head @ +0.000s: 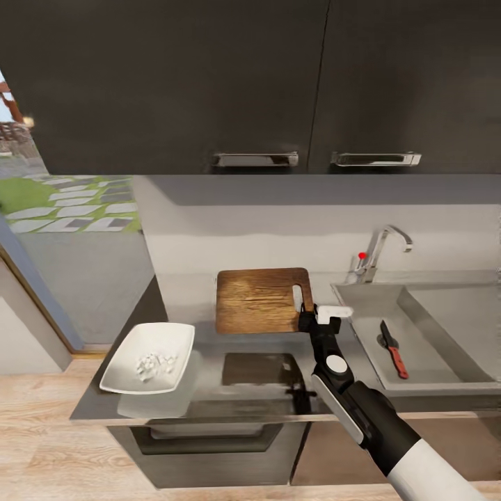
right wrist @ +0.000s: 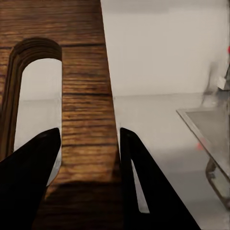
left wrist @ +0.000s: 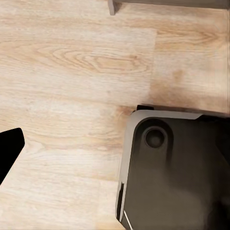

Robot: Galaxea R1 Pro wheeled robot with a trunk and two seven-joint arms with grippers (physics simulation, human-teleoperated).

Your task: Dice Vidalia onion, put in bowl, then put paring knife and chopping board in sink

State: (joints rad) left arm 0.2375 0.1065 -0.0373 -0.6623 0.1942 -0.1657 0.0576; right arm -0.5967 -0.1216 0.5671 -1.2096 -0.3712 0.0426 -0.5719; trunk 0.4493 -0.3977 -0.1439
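The right gripper (head: 311, 321) is at the near right corner of the chopping board (head: 257, 299), beside its handle slot. In the right wrist view its two dark fingers (right wrist: 28, 177) stand on both sides of the strip of wood between the slot and the board's edge. They already grip it, and hold the board up above the countertop.

The bowl (head: 148, 357) stands at the left end of the countertop (head: 209, 403), with white diced onion (head: 154, 363) inside it. The paring knife (head: 393, 348) already lies in the sink (head: 417, 327), on the flat grey part. So I judge that only the last step remains: to carry the board into the sink. The next move calls for keeping the grip on this narrow strip during a move to the right.

The left gripper (left wrist: 9, 155) shows only as one dark tip over the wooden floor (left wrist: 72, 62), so its opening is not clear. The sink's right side is cut off.
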